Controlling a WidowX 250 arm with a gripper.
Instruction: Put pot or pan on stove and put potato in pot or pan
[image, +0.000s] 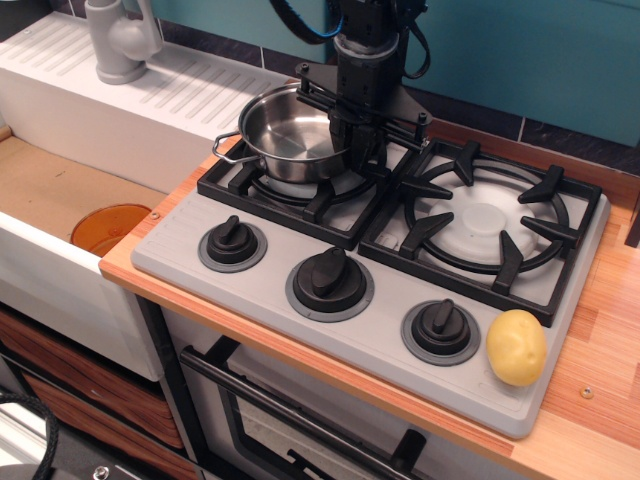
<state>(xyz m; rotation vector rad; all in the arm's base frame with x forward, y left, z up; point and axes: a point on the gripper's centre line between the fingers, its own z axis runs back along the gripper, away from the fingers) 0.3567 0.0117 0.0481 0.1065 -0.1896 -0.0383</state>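
- The pot (288, 135) sits on the stove's (370, 290) rear-left grate, its loop handle poking out to the left.
- The gripper (357, 150) hangs at the pot's right rim — its jaws are clamped.
- The potato (516, 347) lies on the stove's front-right corner, just beside the rightmost knob (441, 329) — well apart from the pot.

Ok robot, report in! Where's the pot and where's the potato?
Gripper at the pot's right rim; shut. Pot sits on the stove's left burner grate. Potato at the stove's front right corner, untouched. Nothing blocking.
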